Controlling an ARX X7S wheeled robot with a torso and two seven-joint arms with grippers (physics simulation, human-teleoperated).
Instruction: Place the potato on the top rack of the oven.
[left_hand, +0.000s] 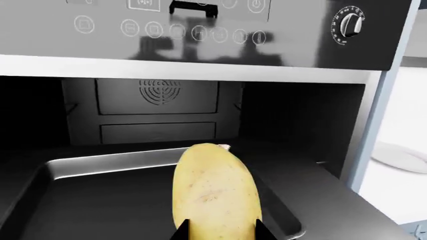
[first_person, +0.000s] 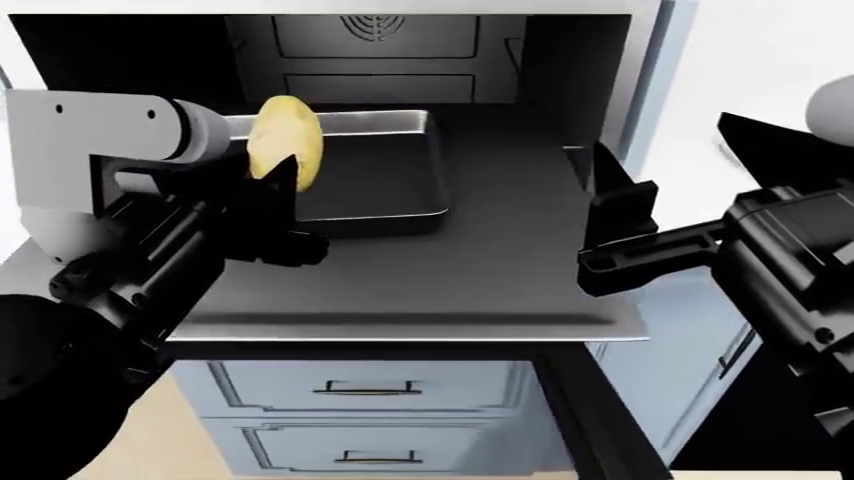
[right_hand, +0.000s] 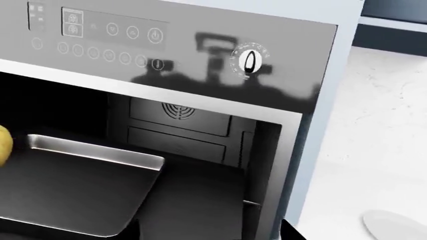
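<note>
Left gripper (first_person: 274, 180) clamped on the potato (first_person: 286, 142) at its lower end, most of it jutting past the jaws above the baking tray (first_person: 400, 205); likely firm, smooth, slippery; right gripper (first_person: 617, 235) apart, empty

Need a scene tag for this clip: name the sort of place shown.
Most likely a home kitchen, rendered in simulation: a built-in oven with touch controls and a dial, a baking tray inside, and pale blue drawers beneath.
</note>
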